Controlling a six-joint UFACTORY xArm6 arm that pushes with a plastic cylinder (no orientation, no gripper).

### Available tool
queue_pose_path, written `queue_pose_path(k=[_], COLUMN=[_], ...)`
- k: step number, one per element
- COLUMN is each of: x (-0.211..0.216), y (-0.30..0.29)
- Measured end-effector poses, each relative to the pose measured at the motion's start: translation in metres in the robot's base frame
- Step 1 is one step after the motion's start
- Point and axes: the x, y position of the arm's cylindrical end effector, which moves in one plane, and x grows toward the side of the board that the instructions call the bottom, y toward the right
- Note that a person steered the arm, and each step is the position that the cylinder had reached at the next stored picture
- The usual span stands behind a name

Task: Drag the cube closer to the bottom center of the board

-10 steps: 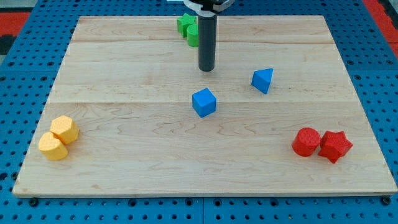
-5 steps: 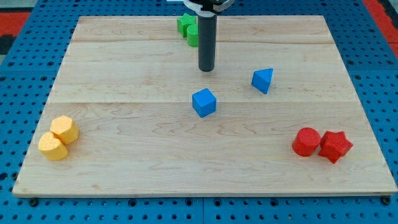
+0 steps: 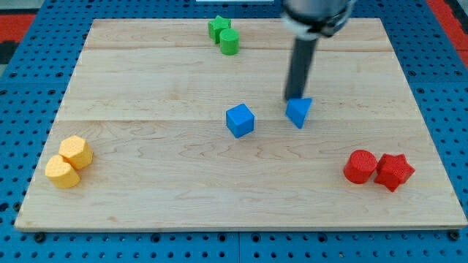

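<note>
1. Nearest the view's bottom, the pale wooden bench [image 3: 241, 197] lies bare at bottom centre, so nothing bars the goal.
2. The yellow blocks [image 3: 68, 161] at the view's left and the red cylinder [image 3: 360, 166] with the red star [image 3: 395, 172] at the right sit well apart from any path.
3. The blue cube [image 3: 240, 120] rests near the board's middle, untouched.
4. My tip [image 3: 295, 98] touches the blue wedge-shaped block [image 3: 298, 112], just right of the cube. The risk: pushing on shoves the wrong block.
5. Farthest, the green blocks [image 3: 224, 33] stand clear.
6. There are no jaws, only a rod.
</note>
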Motion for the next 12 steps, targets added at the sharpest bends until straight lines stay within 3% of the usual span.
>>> queue_pose_path(k=[1, 2, 3, 4, 5, 6, 7, 8, 9, 10, 11, 12], x=[0.034, 0.037, -0.005, 0.042, 0.112, 0.086, 0.047, 0.085, 0.108, 0.154, 0.116, 0.141], y=[-0.049, -0.065, -0.089, -0.12, -0.039, -0.057, -0.003, 0.037, -0.024, -0.048, -0.043, 0.052])
